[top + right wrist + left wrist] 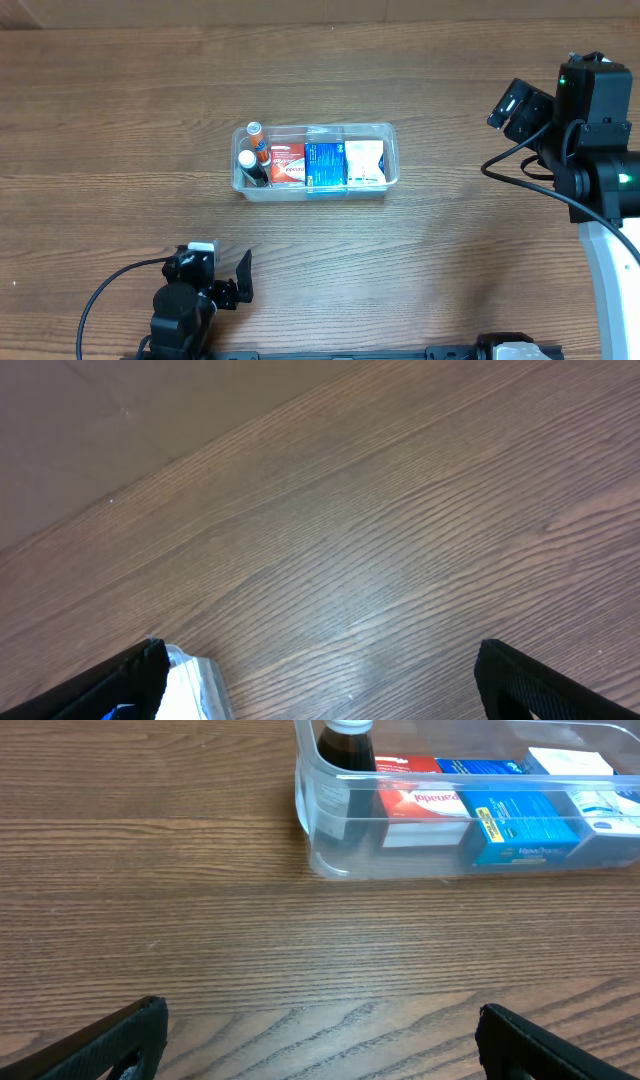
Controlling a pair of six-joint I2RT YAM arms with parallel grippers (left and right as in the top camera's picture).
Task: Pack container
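Highest under the overhead camera hangs my right pincer [512,104], well apart from the container [391,150], which sits at the middle of the surface [120,120]; my left pincer [235,280] waits near the front edge. Boxes [325,163] lie flat beside two bottles [252,150], evidently to fill it tightly; I judge packing near complete. Left wrist view: my fingers are spread wide, nothing between them, container just ahead. Right wrist view: fingers likewise spread above bare wood, gripping nothing.

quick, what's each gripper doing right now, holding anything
left gripper: open, holding nothing
right gripper: open, nothing between the fingers; a whitish bit sits by one finger, cannot tell what it is
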